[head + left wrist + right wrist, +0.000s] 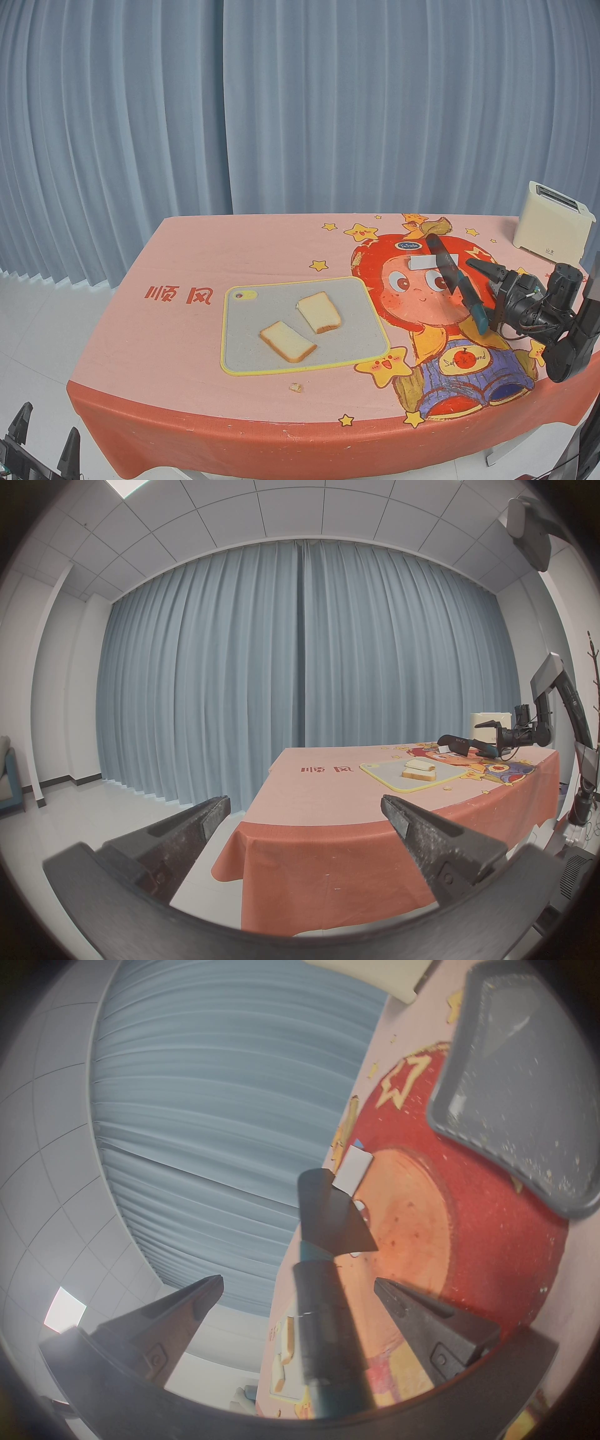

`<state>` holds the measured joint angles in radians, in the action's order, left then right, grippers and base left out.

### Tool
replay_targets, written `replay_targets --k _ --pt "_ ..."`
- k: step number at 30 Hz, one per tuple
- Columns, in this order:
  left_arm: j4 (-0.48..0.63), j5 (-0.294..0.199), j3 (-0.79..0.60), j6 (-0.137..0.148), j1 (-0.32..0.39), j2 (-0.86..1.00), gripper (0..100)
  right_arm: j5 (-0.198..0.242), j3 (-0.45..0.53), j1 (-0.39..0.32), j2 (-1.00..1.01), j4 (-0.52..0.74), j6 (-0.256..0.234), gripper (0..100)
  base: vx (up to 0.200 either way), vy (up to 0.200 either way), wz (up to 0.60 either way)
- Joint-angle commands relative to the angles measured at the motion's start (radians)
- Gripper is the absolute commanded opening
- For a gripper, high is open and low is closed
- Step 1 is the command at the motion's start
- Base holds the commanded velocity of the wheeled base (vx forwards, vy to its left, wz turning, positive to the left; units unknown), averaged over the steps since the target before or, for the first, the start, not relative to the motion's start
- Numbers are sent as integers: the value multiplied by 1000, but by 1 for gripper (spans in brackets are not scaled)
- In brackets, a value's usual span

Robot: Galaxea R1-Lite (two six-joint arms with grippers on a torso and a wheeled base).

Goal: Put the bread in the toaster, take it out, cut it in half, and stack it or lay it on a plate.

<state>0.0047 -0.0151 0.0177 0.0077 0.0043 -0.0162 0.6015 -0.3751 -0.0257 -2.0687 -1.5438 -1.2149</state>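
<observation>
Two half slices of bread (319, 312) (287, 341) lie side by side on the grey cutting board (362, 337) with a yellow rim, at the table's middle. In the left wrist view the bread (419, 769) is far off. The cream toaster (552, 222) stands at the back right corner. A dark-bladed knife (451, 272) with a teal handle lies to the right of the board. My right gripper (490, 294) is open, with the knife's handle (322, 1329) between its spread fingers and gaps on both sides. My left gripper (44, 437) hangs open, low off the table's front left corner.
A dark grey tray (519, 1085) speckled with crumbs sits on the cloth near the right gripper. A bread crumb (295, 387) lies in front of the board. The pink cloth (187, 350) left of the board is bare.
</observation>
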Motion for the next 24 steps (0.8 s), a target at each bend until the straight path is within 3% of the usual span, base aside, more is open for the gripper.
replay_targets --k 1,7,10,13,14,15,24 --pt "0 1 -18 0 0 16 100 0 19 -17 93 -10 2 100 0 0 0" --pt "0 0 -18 0 0 16 100 0 33 -28 127 -9 28 100 0 0 0" --pt "0 0 -18 0 0 16 100 0 47 -39 134 -5 67 100 0 0 0" --pt "0 0 -18 0 0 16 100 0 74 -56 137 -5 160 100 0 0 0" --pt "0 0 -18 0 0 16 100 0 74 -56 137 -5 160 100 0 0 0" --pt "0 0 -18 0 0 16 100 0 76 -68 139 -7 195 100 0 0 0" --pt "0 0 -18 0 0 16 100 -2 76 -92 193 -5 279 100 0 0 0"
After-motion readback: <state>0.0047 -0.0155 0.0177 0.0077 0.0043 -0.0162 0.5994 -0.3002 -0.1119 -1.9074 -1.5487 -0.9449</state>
